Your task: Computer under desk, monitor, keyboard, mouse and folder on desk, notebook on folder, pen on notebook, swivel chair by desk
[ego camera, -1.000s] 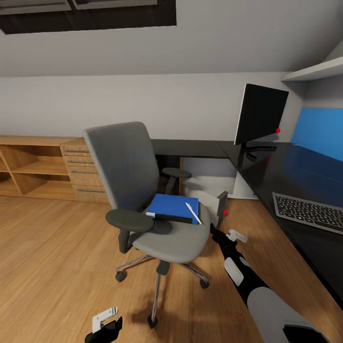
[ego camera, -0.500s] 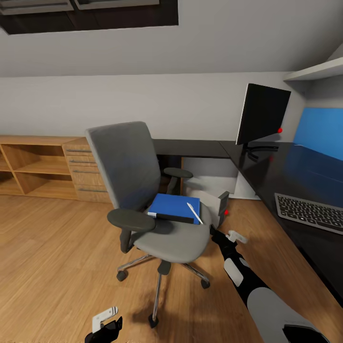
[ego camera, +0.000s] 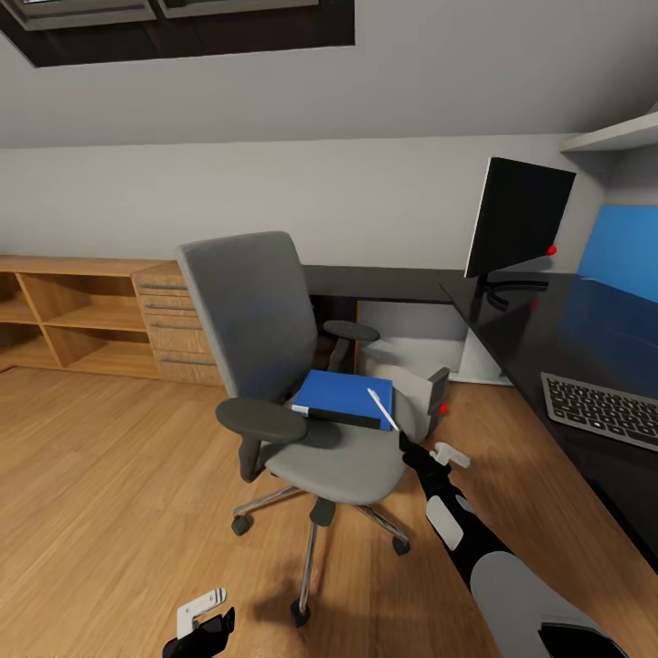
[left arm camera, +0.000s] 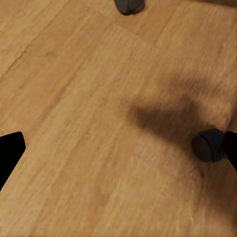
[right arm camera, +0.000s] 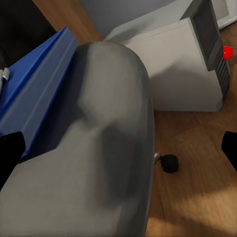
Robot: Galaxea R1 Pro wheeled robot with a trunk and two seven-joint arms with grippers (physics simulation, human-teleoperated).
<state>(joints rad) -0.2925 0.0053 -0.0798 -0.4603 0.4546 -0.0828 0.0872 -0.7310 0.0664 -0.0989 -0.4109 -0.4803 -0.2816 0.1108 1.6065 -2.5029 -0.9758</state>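
The grey swivel chair (ego camera: 340,460) stands on the wood floor, away from the black desk (ego camera: 548,334). A blue folder (ego camera: 343,393) lies on its seat with a white pen (ego camera: 382,408) on top; I cannot tell the notebook apart in that stack. The monitor (ego camera: 517,219) and keyboard (ego camera: 599,409) are on the desk. The grey computer tower (ego camera: 423,398) sits on the floor beside the chair. My right gripper (ego camera: 409,448) is open at the seat's front edge (right arm camera: 111,143), near the folder (right arm camera: 34,94). Low over the floor, my left gripper (ego camera: 203,626) is open.
Wooden shelves and a drawer unit (ego camera: 169,320) line the back wall at left. The chair's casters (left arm camera: 210,146) rest on the floor close to my left gripper. A white shelf (ego camera: 617,135) hangs above the desk, with a blue panel (ego camera: 626,251) behind it.
The whole picture has shifted right as the camera moved. Both arms keep the same pose, and the chair and the things on it have not moved.
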